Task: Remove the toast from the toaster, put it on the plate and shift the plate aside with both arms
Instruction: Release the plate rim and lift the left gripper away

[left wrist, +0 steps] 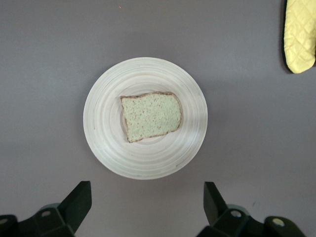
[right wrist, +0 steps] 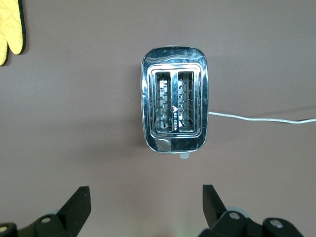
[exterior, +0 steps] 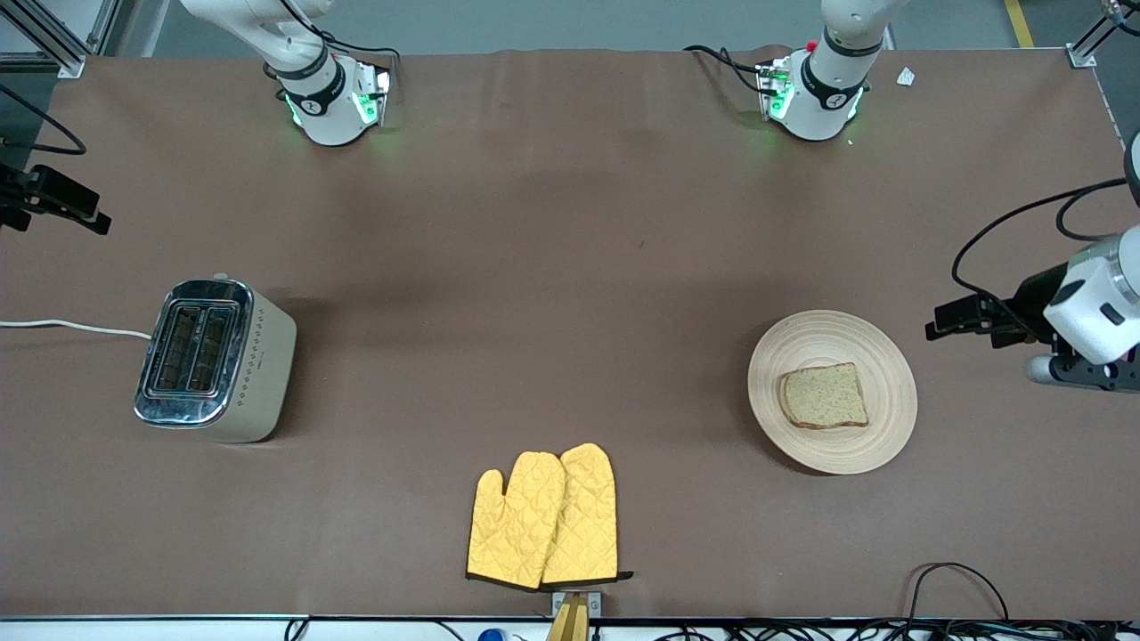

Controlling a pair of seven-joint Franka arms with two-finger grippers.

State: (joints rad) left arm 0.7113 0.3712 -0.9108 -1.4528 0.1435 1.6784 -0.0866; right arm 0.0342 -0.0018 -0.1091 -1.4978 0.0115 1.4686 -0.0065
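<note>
Brown cloth covers the bench [exterior: 552, 267]. Toward the left arm's end, the toast [exterior: 824, 396] lies flat on the plate [exterior: 877, 356], while the toaster [exterior: 214, 361] stands with both slots bare toward the right arm's end. High over the plate, the left gripper [left wrist: 147, 205] spreads wide and grips nothing (clearly the nearer arm). Over the toaster, the right gripper [right wrist: 145, 205] gapes equally. Yellow oven mitts [exterior: 543, 516] lie at the bench's camera-side edge.

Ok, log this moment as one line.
toast on plate | toaster empty | left gripper open over plate | right gripper open over toaster
</note>
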